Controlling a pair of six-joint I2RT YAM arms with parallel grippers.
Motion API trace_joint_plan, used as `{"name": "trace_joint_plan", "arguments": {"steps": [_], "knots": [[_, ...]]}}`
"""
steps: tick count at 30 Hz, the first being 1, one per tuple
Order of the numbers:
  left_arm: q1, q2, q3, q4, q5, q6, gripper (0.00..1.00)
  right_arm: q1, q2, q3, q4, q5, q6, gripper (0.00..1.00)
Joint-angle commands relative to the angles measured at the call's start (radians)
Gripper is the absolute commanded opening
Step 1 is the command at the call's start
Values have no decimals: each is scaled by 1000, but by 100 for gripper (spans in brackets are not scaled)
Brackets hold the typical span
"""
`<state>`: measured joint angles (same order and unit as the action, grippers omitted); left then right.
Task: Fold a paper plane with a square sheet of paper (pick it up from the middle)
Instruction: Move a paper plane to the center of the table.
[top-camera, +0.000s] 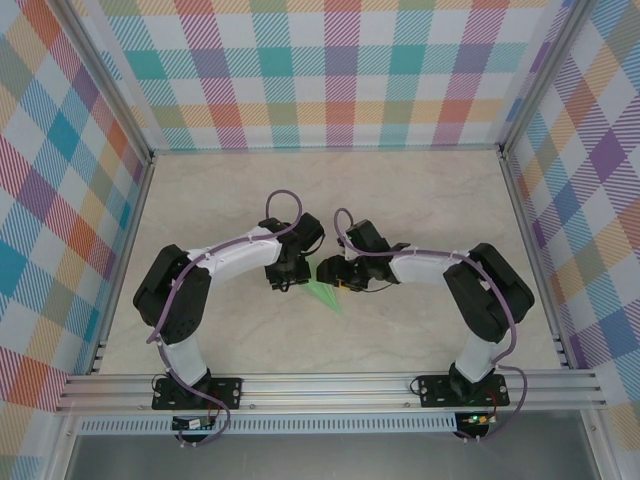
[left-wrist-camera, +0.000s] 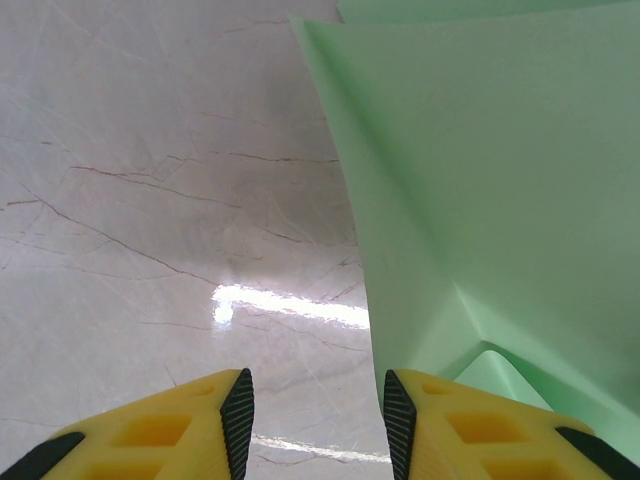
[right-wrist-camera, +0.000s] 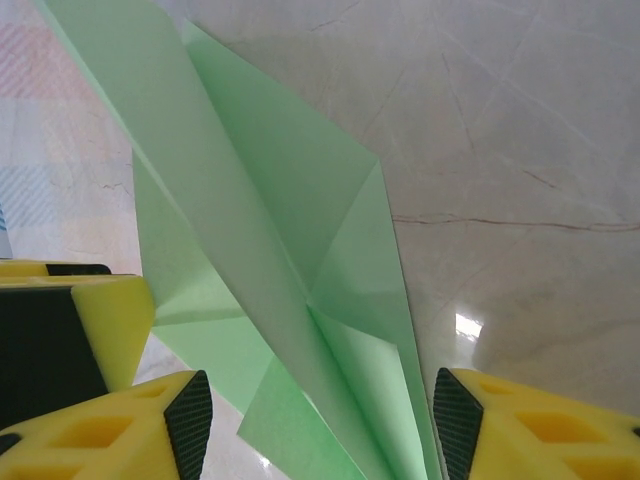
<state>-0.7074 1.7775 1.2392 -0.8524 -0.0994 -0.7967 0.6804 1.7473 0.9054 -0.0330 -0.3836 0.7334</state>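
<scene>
At left, left gripper (left-wrist-camera: 318, 412) spread apart, holding nothing, with the paper plane (left-wrist-camera: 500, 200) just right of it on the table (left-wrist-camera: 150, 200). At right, right gripper (right-wrist-camera: 315, 420) likewise spread, straddling the creased paper. Probably a late fold; next, close squarely on the centre crease.

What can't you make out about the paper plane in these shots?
Top view: the paper plane is tiny, partly under the arms; folds unreadable.
Left wrist view: frame edges crop it; contact with the left claw unclear.
Right wrist view: bottom edge cuts it off inside the right claw.
</scene>
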Motion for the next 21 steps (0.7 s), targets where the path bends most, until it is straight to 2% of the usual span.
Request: {"name": "trace_joint_plan", "arguments": {"steps": [1, 12, 21], "knots": [[-3, -32, -15, 4, -22, -6, 41, -2, 28, 41, -12, -46, -45, 63], [-2, -39, -23, 18, -21, -9, 41, -1, 24, 47, 12, -152, -100, 59], [-2, -56, -45, 26, -22, -13, 41, 12, 70, 81, -48, -123, -136, 50]]}}
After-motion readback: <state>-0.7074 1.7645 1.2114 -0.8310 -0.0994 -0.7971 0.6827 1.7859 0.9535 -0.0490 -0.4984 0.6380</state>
